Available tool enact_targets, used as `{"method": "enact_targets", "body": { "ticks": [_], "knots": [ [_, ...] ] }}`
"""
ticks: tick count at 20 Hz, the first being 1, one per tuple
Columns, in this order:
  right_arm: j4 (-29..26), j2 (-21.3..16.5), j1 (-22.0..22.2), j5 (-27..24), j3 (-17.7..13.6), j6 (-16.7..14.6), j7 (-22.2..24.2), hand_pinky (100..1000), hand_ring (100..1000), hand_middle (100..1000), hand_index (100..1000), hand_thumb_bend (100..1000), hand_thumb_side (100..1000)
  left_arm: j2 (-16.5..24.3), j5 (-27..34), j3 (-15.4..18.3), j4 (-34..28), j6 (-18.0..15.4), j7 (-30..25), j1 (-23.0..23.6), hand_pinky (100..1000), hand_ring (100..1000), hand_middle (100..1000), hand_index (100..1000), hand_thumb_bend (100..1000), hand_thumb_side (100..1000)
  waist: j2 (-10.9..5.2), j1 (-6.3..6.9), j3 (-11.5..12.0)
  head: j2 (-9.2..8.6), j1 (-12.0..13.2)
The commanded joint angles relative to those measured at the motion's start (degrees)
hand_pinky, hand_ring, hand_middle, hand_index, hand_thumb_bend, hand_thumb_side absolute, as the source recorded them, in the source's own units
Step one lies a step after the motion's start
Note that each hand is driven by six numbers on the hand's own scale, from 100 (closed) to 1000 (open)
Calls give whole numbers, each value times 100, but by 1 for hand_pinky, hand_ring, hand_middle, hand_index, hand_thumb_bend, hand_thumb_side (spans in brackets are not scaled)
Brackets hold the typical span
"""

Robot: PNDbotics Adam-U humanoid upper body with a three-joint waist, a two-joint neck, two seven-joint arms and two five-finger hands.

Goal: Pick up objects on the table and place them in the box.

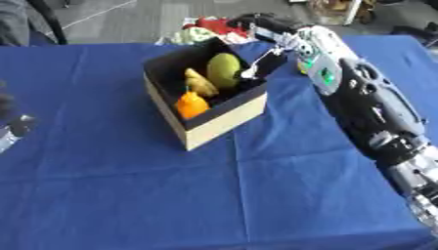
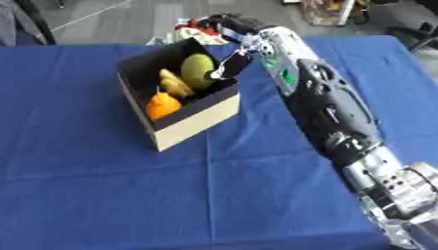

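- The right hand (image 1: 261,25) is stretched far over the blue table (image 1: 128,195), at the back corner of the box (image 1: 218,117); its fingers are spread open beside the green fruit and hold nothing.
- The box stands open near the table's middle, with a green round fruit (image 1: 224,69), a yellow fruit (image 1: 200,83) and an orange fruit (image 1: 191,104) inside it.
- A small yellow object shows on the cloth, partly hidden by the right wrist; some red and white things (image 2: 190,27) lie beyond the far edge.
- Risk: the forearm (image 1: 329,73) passes close beside the box's back right corner, so a swing inward might clip the wall and shove or turn the box.
- Risk: if the hand does carry something, letting go where it is now would likely drop it outside the box, behind it.
- The left-eye view alone shows the left hand (image 1: 13,128) at the left edge, too little of it to read its fingers.
- The right-eye view shows more of the right arm's silver lower joints.
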Motion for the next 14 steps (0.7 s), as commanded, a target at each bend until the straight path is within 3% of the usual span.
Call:
{"method": "enact_targets", "body": {
  "ticks": [1, 6, 7, 8, 14],
  "knots": [
    [-53, -327, -118, -128, -346, 311, -469, 867, 841, 854, 977, 475, 148, 53, -14, 46, -106, 6, -23, -32, 718, 674, 641, 816, 677, 446, -111, -19, -10, -65, -21],
    [677, -607, -144, -473, -957, 1369, -1675, 866, 806, 810, 940, 443, 121, 45, -58, 75, -88, 17, -13, 30, 717, 674, 641, 816, 675, 448, -113, -24, -16, -83, -70],
    [921, -633, -148, -583, -1060, 1552, -1877, 864, 802, 806, 933, 377, 100, 38, -60, 78, -88, 17, -12, 29, 717, 674, 641, 816, 676, 448, -105, -26, -10, -102, -94],
    [1176, -657, -141, -743, -1164, 1721, -2037, 864, 803, 808, 928, 439, 136, 27, -58, 83, -92, 16, -9, 21, 717, 674, 641, 816, 676, 447, -88, -24, 4, -128, -122],
    [2225, -755, -117, -1345, -1358, 2045, -2401, 866, 807, 811, 927, 429, 168, -41, -63, 57, -114, 14, -53, -29, 718, 674, 641, 816, 645, 454, 6, 10, 163, -260, -336]
  ]
}}
